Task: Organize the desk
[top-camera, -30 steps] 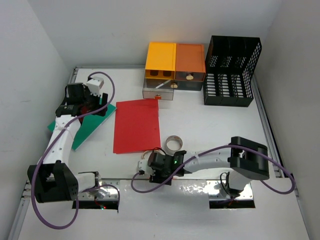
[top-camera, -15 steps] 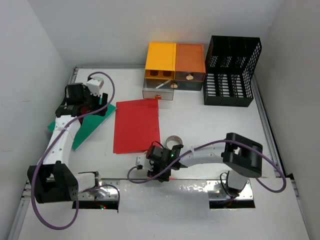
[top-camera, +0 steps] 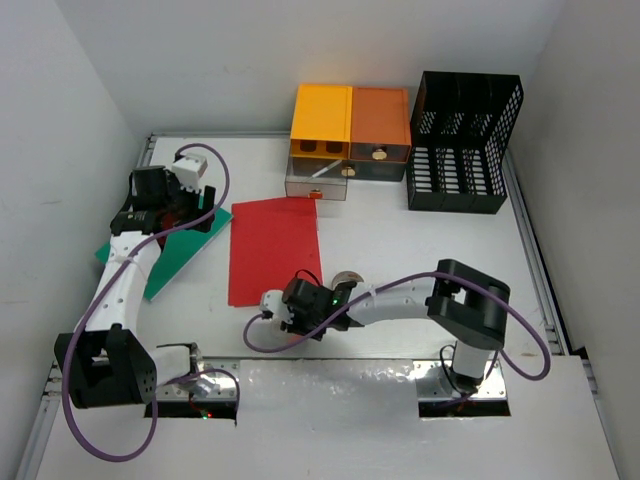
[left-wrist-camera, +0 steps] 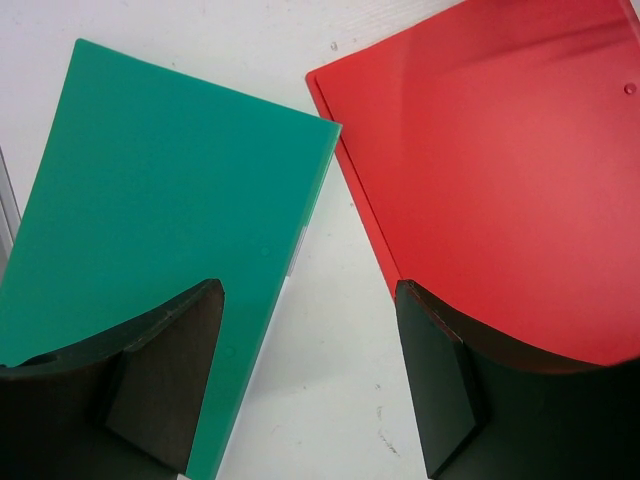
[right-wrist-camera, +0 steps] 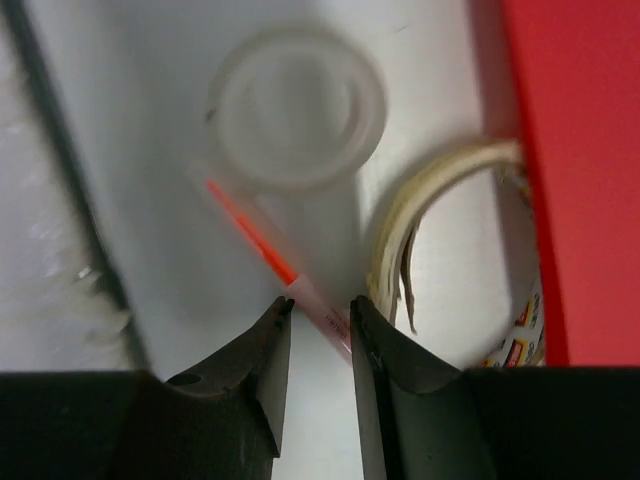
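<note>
Under the red folder (top-camera: 272, 250) and out past it on every side: the desk (top-camera: 420, 250), white and railed. Far right of the folder, a black rack (top-camera: 465, 140). Just beyond the folder's far edge, orange drawers (top-camera: 350, 125). Left of it, a green folder (top-camera: 170, 262), touching it at one corner.

Above the strip between the two folders, the left gripper (left-wrist-camera: 300, 385): wide open, holding nothing. At the red folder's near right corner, the right gripper (right-wrist-camera: 320, 303): down to a narrow gap, with a pen (right-wrist-camera: 262, 245) lying through it, not visibly clamped. By that same corner, a tape roll (right-wrist-camera: 392, 235) and a clear ring (right-wrist-camera: 230, 130). Cannot tell whether the pen's far end touches the ring or lies under it.

Looks set to pinch only the pen's very end, so risks a swing or a slip on lifting. Could also drag the ring along, or knock the roll against the folder, given such crowding. Worth squaring up on the pen before any lift.
</note>
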